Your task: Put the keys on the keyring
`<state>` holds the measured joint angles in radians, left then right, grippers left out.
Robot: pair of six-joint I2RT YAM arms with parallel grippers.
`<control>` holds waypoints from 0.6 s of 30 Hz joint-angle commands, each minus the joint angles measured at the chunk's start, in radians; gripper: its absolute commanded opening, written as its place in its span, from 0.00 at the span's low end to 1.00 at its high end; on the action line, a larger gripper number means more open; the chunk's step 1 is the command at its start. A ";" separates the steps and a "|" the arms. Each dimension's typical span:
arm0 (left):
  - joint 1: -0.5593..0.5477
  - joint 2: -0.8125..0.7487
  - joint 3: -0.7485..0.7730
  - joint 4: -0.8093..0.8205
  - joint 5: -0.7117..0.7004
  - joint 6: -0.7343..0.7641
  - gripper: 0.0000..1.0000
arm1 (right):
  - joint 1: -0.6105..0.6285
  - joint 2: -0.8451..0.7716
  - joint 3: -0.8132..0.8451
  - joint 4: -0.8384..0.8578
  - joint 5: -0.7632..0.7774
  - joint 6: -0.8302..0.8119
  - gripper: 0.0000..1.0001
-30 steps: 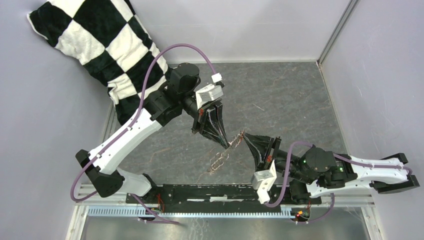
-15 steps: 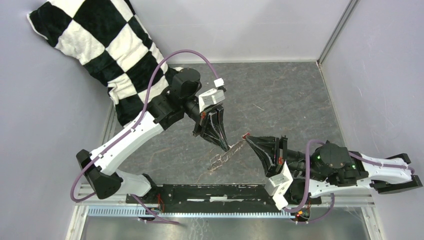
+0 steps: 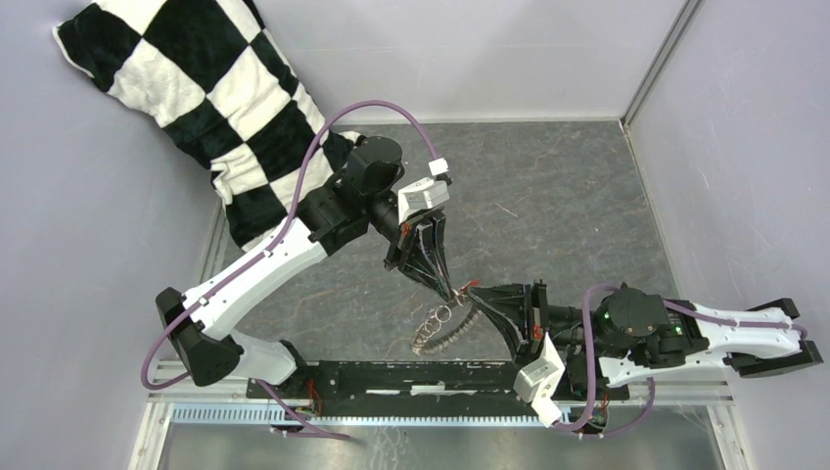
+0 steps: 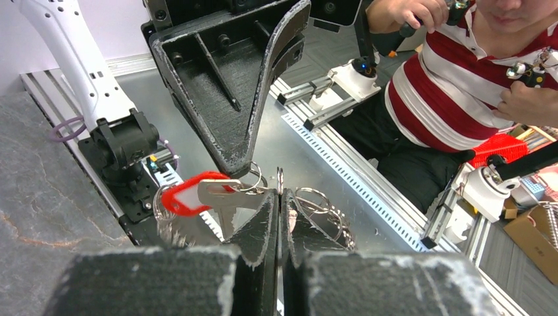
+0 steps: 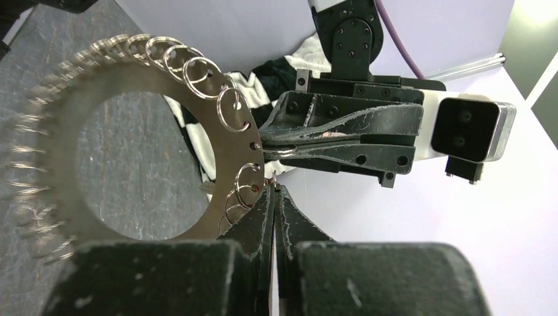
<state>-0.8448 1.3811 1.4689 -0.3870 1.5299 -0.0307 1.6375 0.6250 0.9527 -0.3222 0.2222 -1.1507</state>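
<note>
Left claw (image 4: pixel 279 197): clenched on one small split ring at the rim of the keyring (image 5: pixel 227 145).
Right claw (image 5: pixel 271 191): clenched, its tip on the little ring that carries the keys (image 4: pixel 210 196).
Keys: a silver key with a red tag, hanging at the right claw tip, just beside the left claw tip.
Keyring: a flat metal disc with a big hole and many split rings around its rim; it hangs from the left claw, over the near middle of the counter (image 3: pixel 548 186). I cannot tell if its lower edge touches the counter.
In the way: from above, the two claw tips meet and cover the place where key and ring come together; in the right wrist view its own fingers hide the keys.
Around: a black and white checked cloth (image 3: pixel 196 88) leans in the far left corner, well apart from the claws; a person in a red and white striped shirt (image 4: pixel 454 92) sits beyond the near edge.
Surface: dark grey, stone pattern, with a slotted metal rail (image 3: pixel 391 415) along the near edge.
Room: pale plain walls (image 3: pixel 440 49) on three sides.
</note>
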 commanded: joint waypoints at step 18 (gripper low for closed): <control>-0.004 0.026 0.070 0.049 0.060 -0.061 0.02 | 0.063 -0.023 -0.012 0.057 -0.004 -0.015 0.01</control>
<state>-0.8452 1.4055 1.4822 -0.3855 1.5421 -0.0463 1.6833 0.6029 0.9440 -0.3073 0.2176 -1.1564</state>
